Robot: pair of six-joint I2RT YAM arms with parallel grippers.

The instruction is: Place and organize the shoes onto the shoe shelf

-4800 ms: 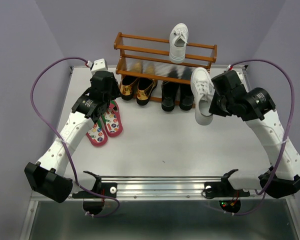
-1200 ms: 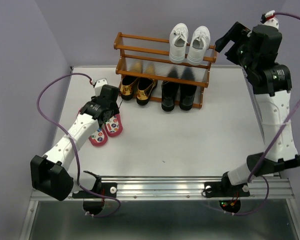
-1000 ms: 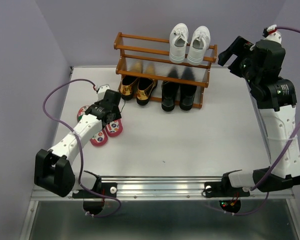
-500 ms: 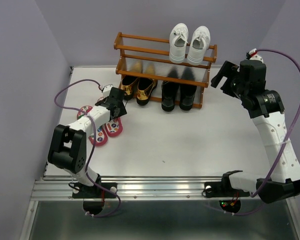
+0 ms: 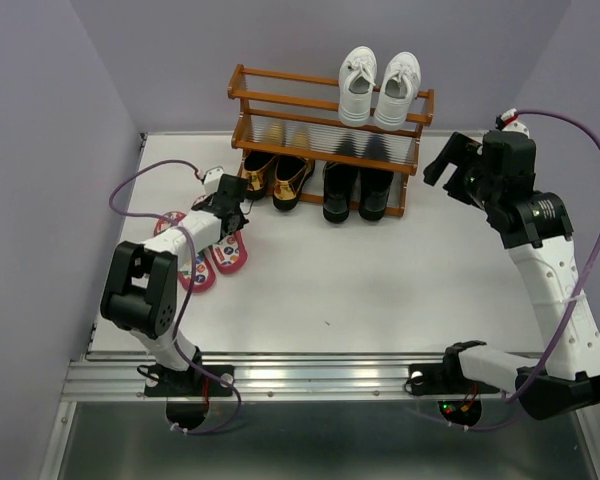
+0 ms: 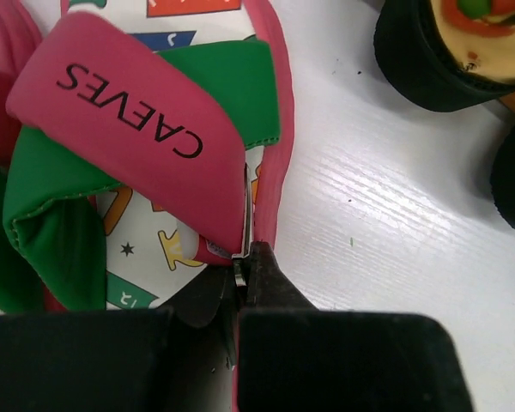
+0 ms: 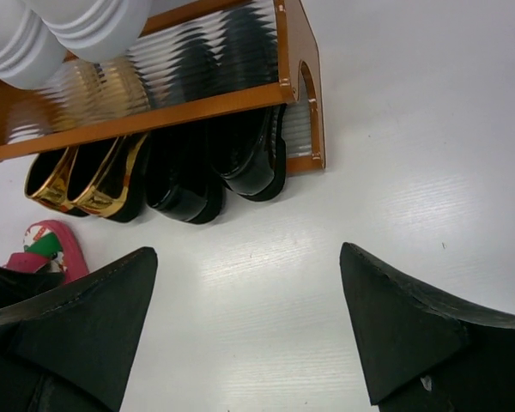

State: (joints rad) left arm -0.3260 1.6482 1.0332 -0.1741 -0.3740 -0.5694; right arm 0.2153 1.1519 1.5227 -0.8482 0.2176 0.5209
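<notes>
Shows left tool point(image 6: 245, 270) closed, tips pressed together and touching the pink side rim of one flip-flop. Has the rim pinched between them. Has left arm stretched low over the table point(image 5: 380, 290), ending front-left of the shoe shelf point(image 5: 290, 76). Finds pink flip-flops point(image 5: 208, 258) side by side on the table, front-left of the shelf and not on it, footbeds up, with pink and green straps in the wrist view. Shows right tool point(image 7: 245, 257) spread wide with nothing between its fingers. Hangs in the air just off the shelf's right end, well apart from every shoe, with its camera looking down at the shelf front. Finds white sneakers point(image 5: 358, 85) paired on the shelf's top tier, right half. Finds gold loafers point(image 5: 292, 180) at the shelf's bottom level, left half. Has black boots point(image 5: 340, 190) right beside them, right half, both pairs poking out the front.
</notes>
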